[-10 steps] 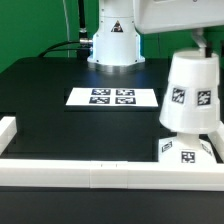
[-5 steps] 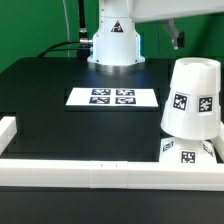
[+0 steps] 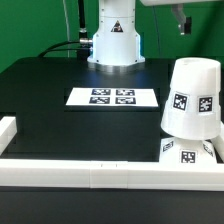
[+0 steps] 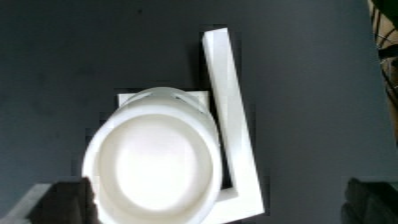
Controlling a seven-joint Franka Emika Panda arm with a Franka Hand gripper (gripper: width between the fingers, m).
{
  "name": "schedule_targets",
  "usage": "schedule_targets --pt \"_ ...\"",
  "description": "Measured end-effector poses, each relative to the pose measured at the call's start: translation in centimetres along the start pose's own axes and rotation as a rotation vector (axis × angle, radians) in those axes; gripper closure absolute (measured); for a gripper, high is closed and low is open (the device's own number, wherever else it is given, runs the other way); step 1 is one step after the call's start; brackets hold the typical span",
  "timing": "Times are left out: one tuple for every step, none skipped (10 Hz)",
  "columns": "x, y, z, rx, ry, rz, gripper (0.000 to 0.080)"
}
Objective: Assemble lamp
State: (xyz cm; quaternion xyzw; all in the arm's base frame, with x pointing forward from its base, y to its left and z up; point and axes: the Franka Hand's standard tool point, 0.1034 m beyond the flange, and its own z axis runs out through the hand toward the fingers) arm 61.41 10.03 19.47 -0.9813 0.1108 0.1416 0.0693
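Note:
The white tapered shade stands upright, narrow end up, on the flat square base at the exterior view's right, against the front wall. The wrist view looks down into the shade, with a corner of the base showing beyond it. The bulb is hidden. My gripper hangs high above the shade, well clear of it. In the wrist view the gripper is open and empty, with its dark fingertips wide apart on either side of the shade far below.
A white rail runs along the table's front edge, with a short wall at the exterior view's left; it also shows in the wrist view. The marker board lies mid-table. The arm's pedestal stands behind it.
My gripper has let go of the shade and risen away from it toward the upper right of the exterior view. The shade stays on the base.

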Motion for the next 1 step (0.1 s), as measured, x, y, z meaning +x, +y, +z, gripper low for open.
schedule_targets --pt "0.01 0.01 0.01 0.0 0.0 0.0 0.0101"
